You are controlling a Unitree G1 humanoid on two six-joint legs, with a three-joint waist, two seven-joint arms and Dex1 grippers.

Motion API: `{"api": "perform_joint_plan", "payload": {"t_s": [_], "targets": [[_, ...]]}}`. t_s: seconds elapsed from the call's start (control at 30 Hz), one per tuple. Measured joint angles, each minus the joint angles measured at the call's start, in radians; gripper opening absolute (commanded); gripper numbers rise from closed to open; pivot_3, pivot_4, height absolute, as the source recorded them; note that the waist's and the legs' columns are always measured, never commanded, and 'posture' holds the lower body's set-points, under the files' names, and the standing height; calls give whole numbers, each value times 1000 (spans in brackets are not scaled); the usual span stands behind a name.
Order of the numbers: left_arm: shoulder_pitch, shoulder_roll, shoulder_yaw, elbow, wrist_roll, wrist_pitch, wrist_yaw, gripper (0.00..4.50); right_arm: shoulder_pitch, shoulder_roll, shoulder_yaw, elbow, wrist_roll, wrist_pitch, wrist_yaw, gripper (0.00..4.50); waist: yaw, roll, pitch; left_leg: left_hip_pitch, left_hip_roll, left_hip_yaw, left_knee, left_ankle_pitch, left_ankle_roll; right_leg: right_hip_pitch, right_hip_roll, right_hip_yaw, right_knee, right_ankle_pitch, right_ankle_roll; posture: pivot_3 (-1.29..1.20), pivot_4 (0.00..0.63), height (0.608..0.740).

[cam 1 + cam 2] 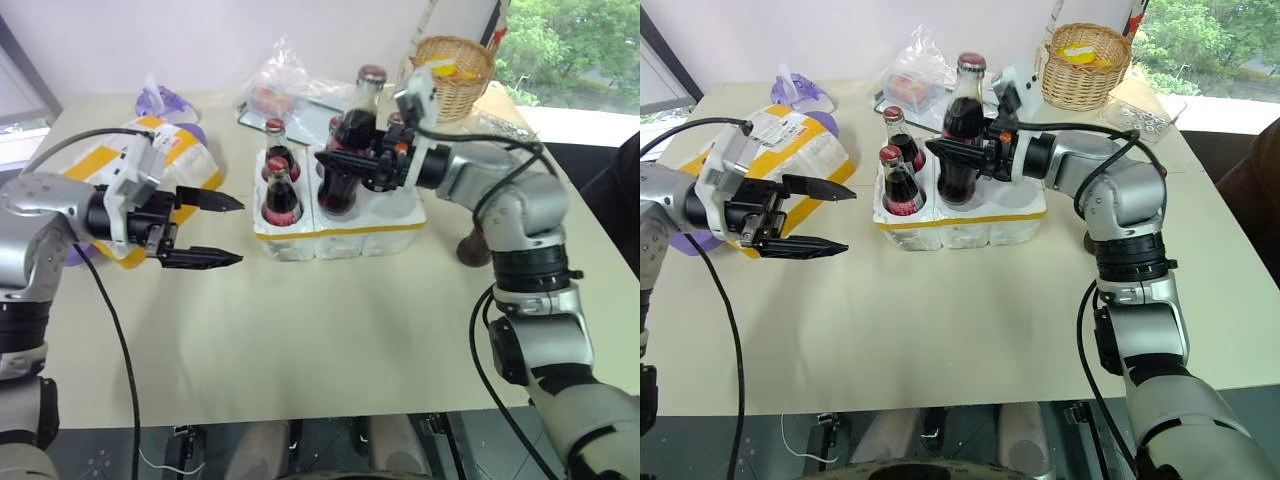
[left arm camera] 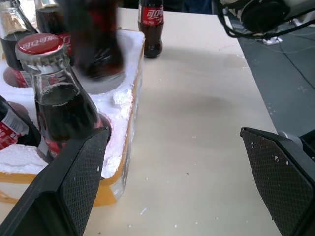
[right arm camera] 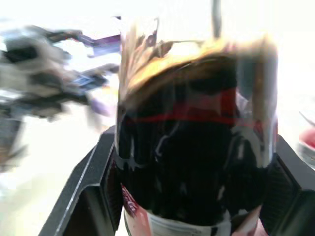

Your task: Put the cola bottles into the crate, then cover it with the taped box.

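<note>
The low white foam crate point(image 1: 340, 225) sits mid-table with some small glass cola bottles point(image 1: 281, 192) already in its slots. The right gripper point(image 1: 958, 152) squeezes one more bottle point(image 1: 962, 135) just above it. The left gripper point(image 1: 205, 230) waits wide open. The big yellow-taped foam box point(image 1: 805, 150) lies left, not yet used.

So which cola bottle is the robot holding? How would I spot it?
Find the low white foam crate with the yellow band in the middle of the table. Above its near middle part, the right gripper is shut on one cola bottle. Unlike the other bottles sitting down in their slots, it is lifted, so its red cap stands highest.
</note>
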Motion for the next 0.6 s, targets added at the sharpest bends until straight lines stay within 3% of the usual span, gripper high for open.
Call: {"api": "perform_joint_plan", "payload": {"t_s": [0.37, 0.43, 0.5, 0.6], "targets": [[0, 0, 1, -7, -1, 2, 20, 4500, 3, 35, 79, 128, -154, -261, 62, 2690, -2, 0, 0, 3, 0, 0, 0, 0, 1, 2, 1, 0, 1, 0, 0, 0, 150, 740], [1, 0, 1, -12, -2, 2, 26, 4500, 8, 49, 85, 142, -175, -294, 60, 3760, -2, 0, 0, 7, 1, 0, 0, 0, 1, 6, 1, 1, 1, 0, 0, 0, 150, 740], [1, 0, 1, -17, -3, 3, 33, 4500, 31, 56, 98, 167, -205, -296, 42, 4469, -2, 0, 0, 9, 1, 0, 0, 0, 1, 7, 1, 1, 1, 0, 0, 0, 150, 740], [2, 0, 1, -14, -2, 3, 36, 4500, 76, 79, 107, 178, -220, -290, 41, 4469, 1, 0, 0, 8, 0, 0, 0, 0, 1, 7, 1, 1, 1, 0, 0, 0, 150, 740]]}}
